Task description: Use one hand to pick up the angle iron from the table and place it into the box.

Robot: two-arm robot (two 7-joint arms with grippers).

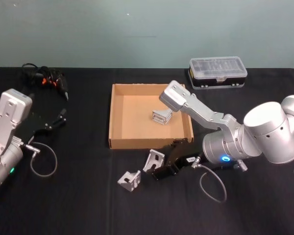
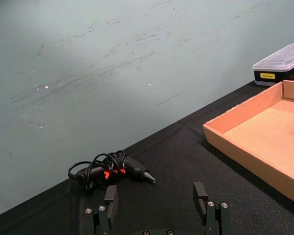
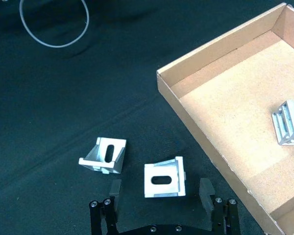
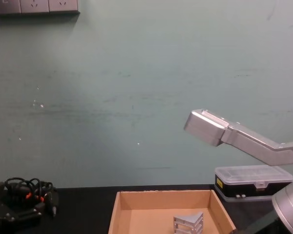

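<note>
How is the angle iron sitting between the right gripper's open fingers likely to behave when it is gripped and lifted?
Probably rigid: the angle iron looks like thick metal. Its smooth faces may slip in the right gripper. Resting flat on the table, it should not roll.

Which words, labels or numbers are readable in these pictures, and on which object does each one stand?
Yellow label on the plastic case: printed, but too small to read.
White sticker on the right gripper, open at an angle iron on the table: too blurred to read.
Left gripper, open at the table's left: no text seen.
Nothing else is legible.
</note>
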